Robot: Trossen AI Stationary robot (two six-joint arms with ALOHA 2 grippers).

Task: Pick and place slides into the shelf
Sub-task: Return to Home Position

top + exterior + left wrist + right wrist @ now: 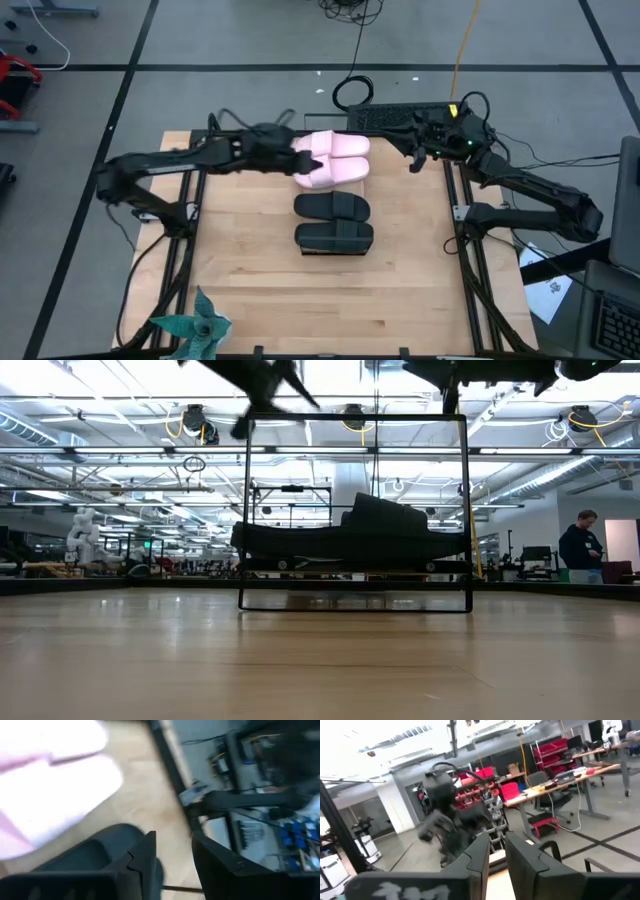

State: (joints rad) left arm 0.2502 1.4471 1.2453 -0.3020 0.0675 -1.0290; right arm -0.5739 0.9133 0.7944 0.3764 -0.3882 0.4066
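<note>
Overhead, on the table, four slides lie in one column: pink pair far, black pair near. Left gripper hovers at the pink pair's left end. Right gripper hangs by the table's far right edge, well apart from the slides.

Low view: shelf frame stands mid-table, a black slide resting on its raised board. Both arms show at the top edge. A person stands far right in the room.

Left wrist view: fingers slightly parted, holding nothing, pink slide just beyond them.

Right wrist view: fingers drawn almost together, nothing between, facing the room.
</note>
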